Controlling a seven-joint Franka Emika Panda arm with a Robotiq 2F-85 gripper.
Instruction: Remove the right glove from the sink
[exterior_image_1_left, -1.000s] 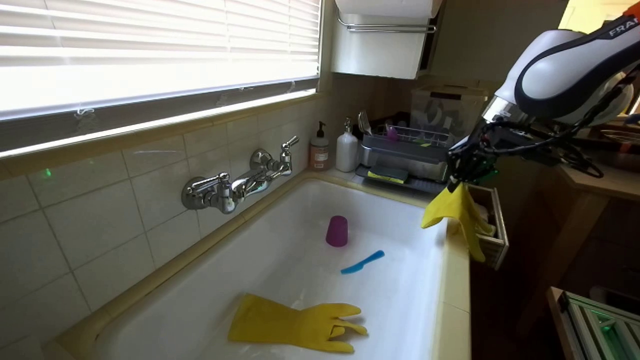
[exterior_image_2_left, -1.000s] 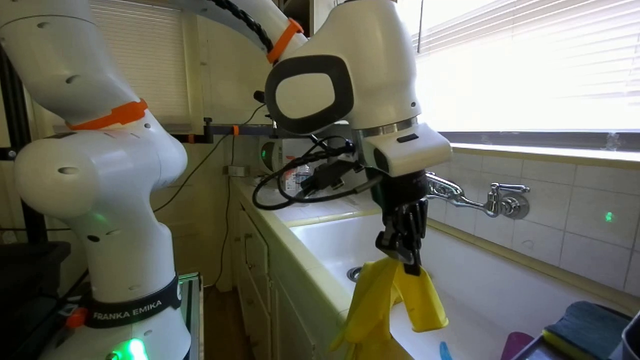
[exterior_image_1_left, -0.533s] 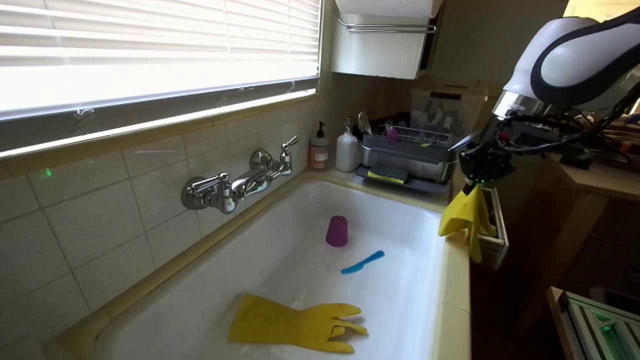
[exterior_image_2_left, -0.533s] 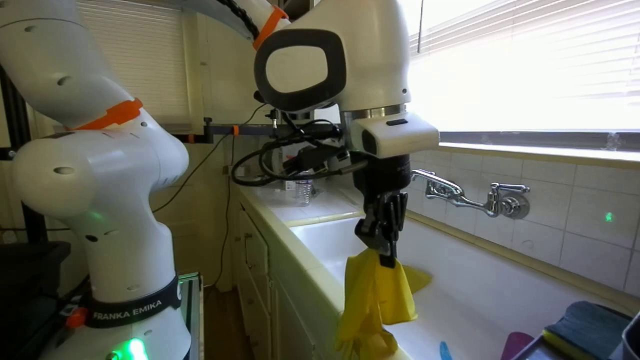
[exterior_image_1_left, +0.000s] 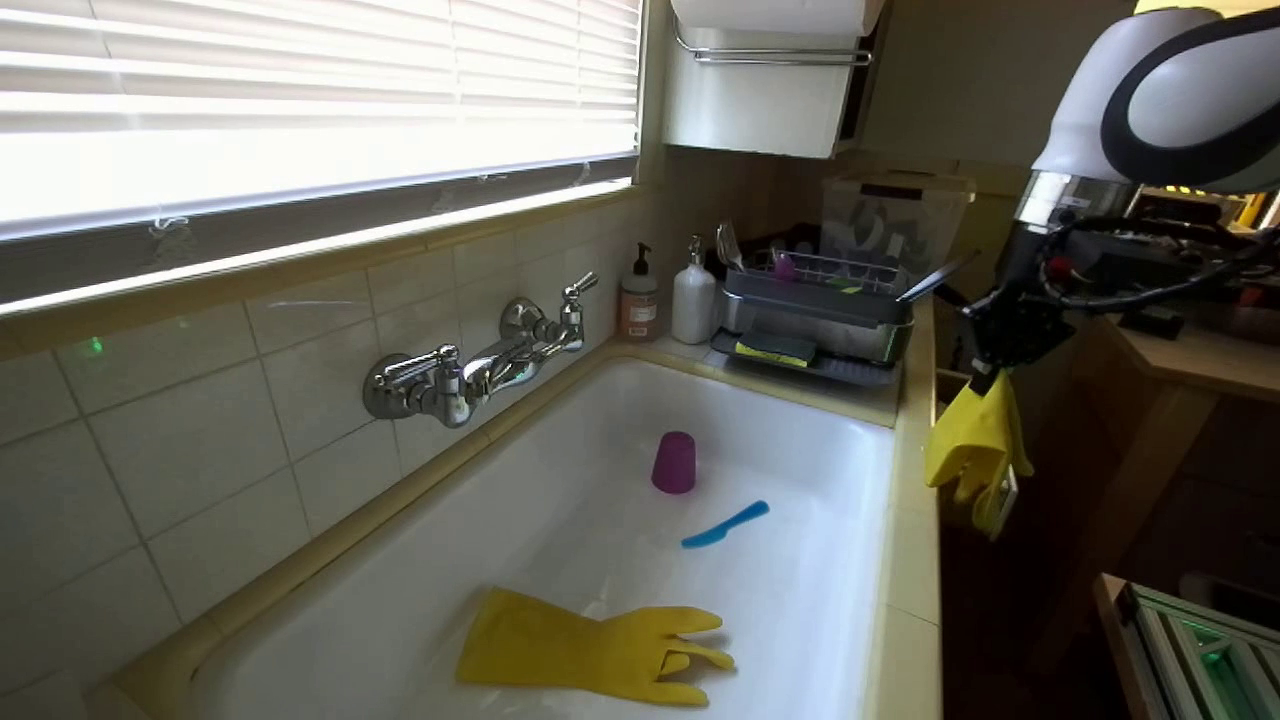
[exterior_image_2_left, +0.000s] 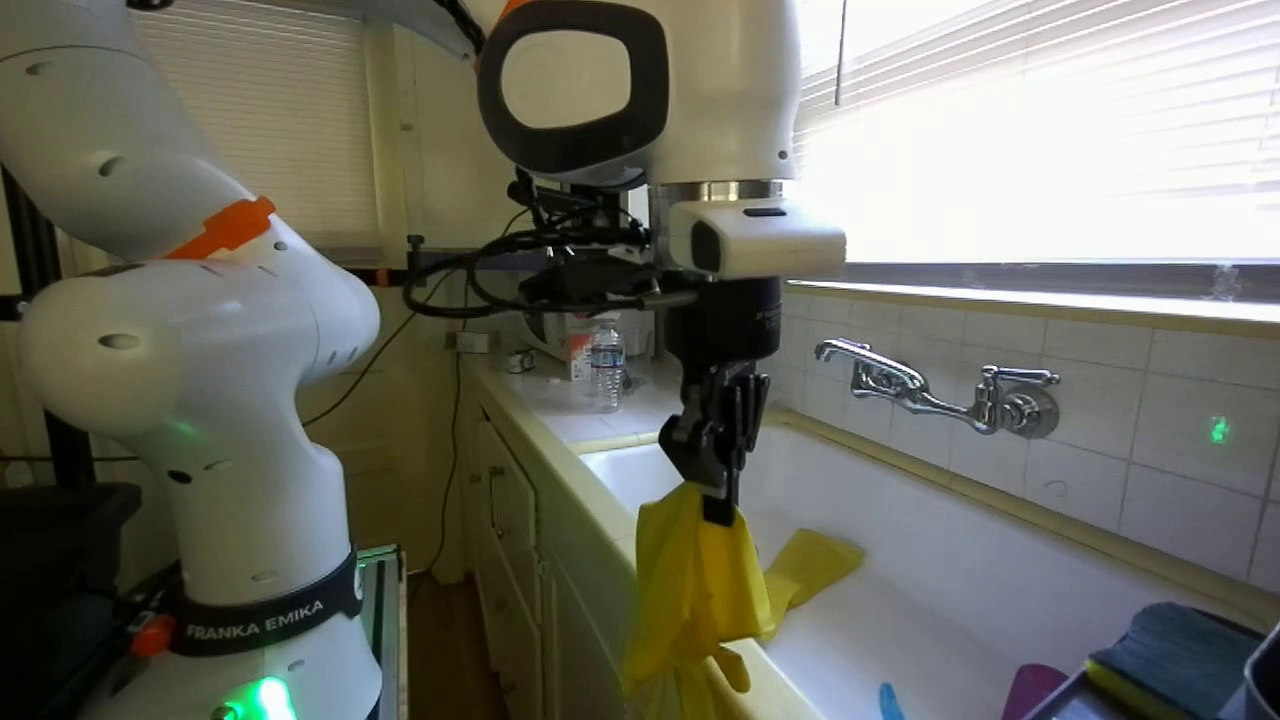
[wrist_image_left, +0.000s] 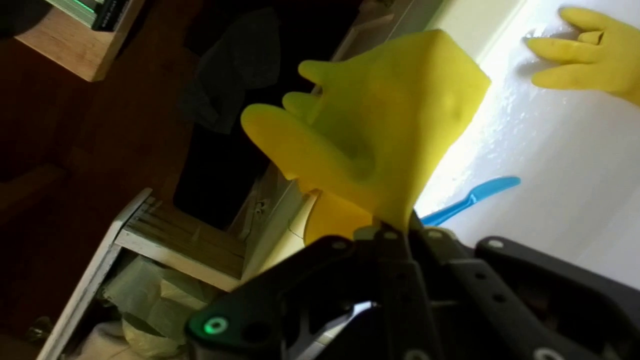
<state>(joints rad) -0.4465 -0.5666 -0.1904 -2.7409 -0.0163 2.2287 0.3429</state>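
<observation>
One yellow rubber glove hangs from my gripper, outside the sink's edge in an exterior view. The same glove also shows in an exterior view and the wrist view, its fingers dangling. My gripper's fingertips are closed on its upper part; they also show in the wrist view. A second yellow glove lies flat on the floor of the white sink. It is partly hidden by the held glove in an exterior view.
A purple cup and a blue plastic knife lie in the sink. An open drawer holding bags is beside the counter, below the held glove. The faucet juts from the wall. A dish rack stands behind the sink.
My gripper has carried the held glove away from over the sink's rim to outside it, rightward in one exterior view. More of the glove lying in the sink now shows behind it.
</observation>
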